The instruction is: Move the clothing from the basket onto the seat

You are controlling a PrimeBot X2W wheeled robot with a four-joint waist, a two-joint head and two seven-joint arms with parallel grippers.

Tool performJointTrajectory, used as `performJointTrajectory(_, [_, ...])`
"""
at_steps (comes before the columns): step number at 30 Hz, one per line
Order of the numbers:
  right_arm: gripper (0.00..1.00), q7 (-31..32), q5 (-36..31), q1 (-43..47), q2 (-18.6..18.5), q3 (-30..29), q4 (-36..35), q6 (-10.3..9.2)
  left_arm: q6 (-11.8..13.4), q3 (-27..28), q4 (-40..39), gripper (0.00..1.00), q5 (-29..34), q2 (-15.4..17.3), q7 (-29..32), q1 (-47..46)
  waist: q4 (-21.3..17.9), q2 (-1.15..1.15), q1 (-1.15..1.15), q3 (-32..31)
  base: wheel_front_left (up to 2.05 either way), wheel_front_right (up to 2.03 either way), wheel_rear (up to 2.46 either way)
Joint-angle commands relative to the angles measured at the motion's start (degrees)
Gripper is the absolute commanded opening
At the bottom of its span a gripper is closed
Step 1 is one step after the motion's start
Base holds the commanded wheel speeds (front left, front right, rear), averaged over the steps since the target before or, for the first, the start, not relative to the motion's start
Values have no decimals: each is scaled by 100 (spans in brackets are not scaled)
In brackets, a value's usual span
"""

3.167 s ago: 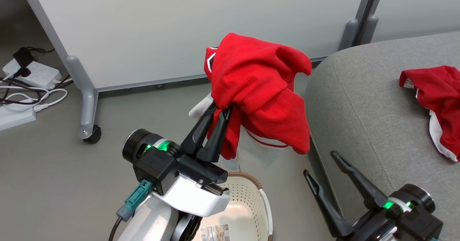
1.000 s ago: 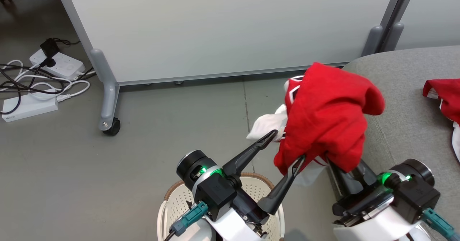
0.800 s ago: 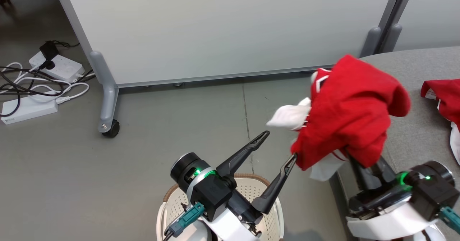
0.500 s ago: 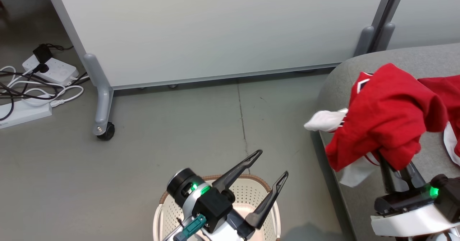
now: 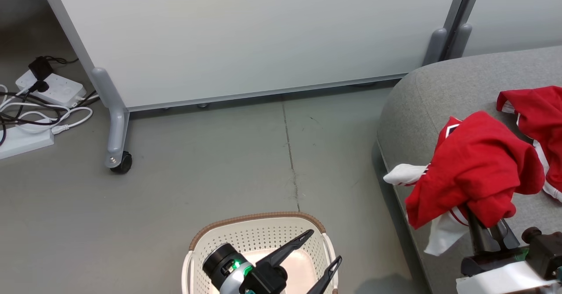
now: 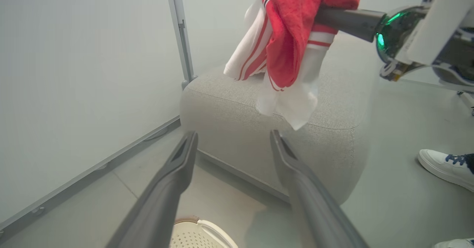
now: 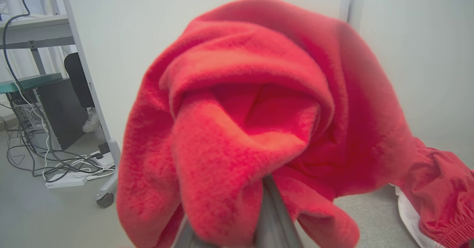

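Head view: my left hand (image 5: 325, 245) is spread wide and empty above the basket (image 5: 254, 218), which stands on the floor (image 5: 197, 175) left of the seat (image 5: 439, 96). My right hand (image 5: 489, 237) is clamped on a red garment (image 5: 474, 175) hanging over the seat's left edge. A second garment (image 5: 531, 109) lies on the seat. A partition (image 5: 246, 35) stands behind the seat.

Left wrist view: the garment (image 6: 292, 26) dangles above the seat's corner, and a shoe (image 6: 442, 166) is on the floor beside the seat.

Right wrist view: the garment (image 7: 259, 103) drapes over my fingers (image 7: 270, 211), above the seat.
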Motion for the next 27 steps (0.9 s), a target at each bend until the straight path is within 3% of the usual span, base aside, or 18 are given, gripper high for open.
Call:
performJointTrajectory(1, [0,-33,-14,49,-25,-40,38,1,-3,-18,45,100,14,60,-1,40,-1,0,0,-4,0,0,0])
performJointTrajectory(14, [0,-33,-32,33,-41,-134,77,1,-4,190,32,100,37,-131,-1,205,-116,0,0,-42,0,0,0])
performJointTrajectory(27, [0,-34,5,-45,-74,-145,71,1,-5,319,-65,100,110,-169,-1,159,-864,0,0,66,0,0,0])
